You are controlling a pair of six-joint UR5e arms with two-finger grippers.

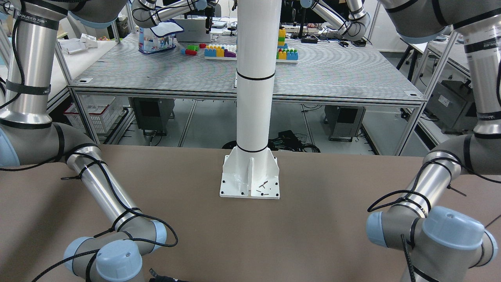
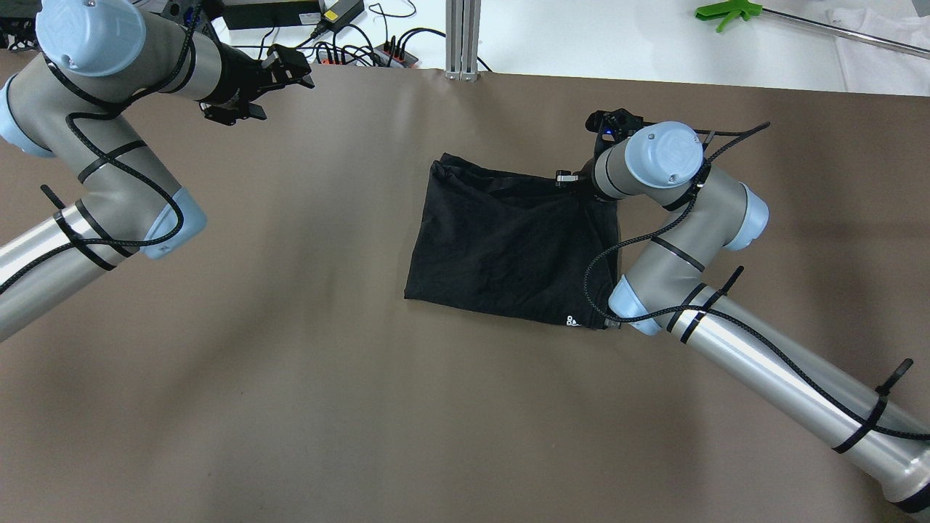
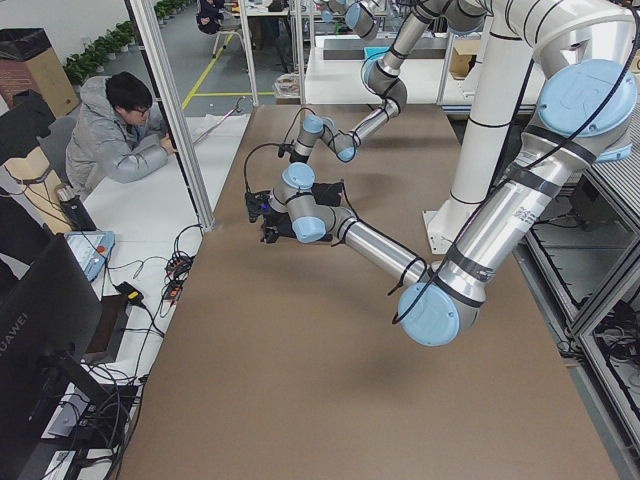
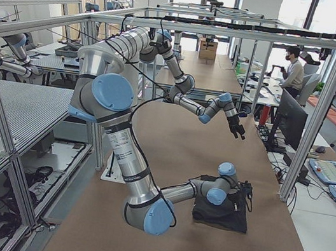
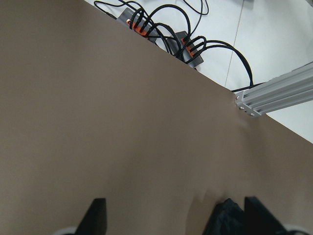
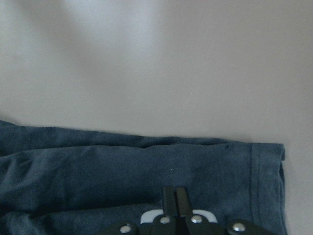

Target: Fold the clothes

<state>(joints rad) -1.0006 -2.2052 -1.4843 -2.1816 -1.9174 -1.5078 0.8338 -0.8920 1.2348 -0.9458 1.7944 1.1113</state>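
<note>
The clothes (image 2: 508,247) are one black piece folded into a rough rectangle at mid-table, with a small white logo at its near right corner. In the right wrist view they look dark navy (image 6: 98,171), with a hemmed edge on the right. My right gripper (image 6: 175,196) is shut and holding the clothes up by their far edge; the fabric there looks pinched. From overhead, the right wrist (image 2: 654,163) hides this gripper. My left gripper (image 2: 296,69) hangs open over bare table near the far left edge, its fingers (image 5: 98,218) wide apart.
A power strip (image 2: 392,54) with cables and an aluminium post (image 2: 463,36) sit just past the table's far edge. The white pillar (image 1: 253,78) stands on its base plate (image 1: 250,180) at the robot's side. A person (image 3: 115,140) sits at a desk beyond the table.
</note>
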